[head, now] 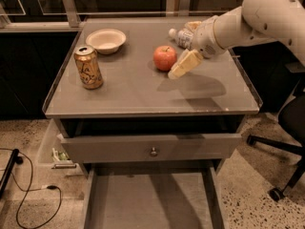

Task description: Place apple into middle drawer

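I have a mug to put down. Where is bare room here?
The tabletop is bare along its front, from the soda can to the right edge; so is the floor of the open middle drawer. The back is crowded: bowl, apple, plastic bottle, with the gripper beside the apple.
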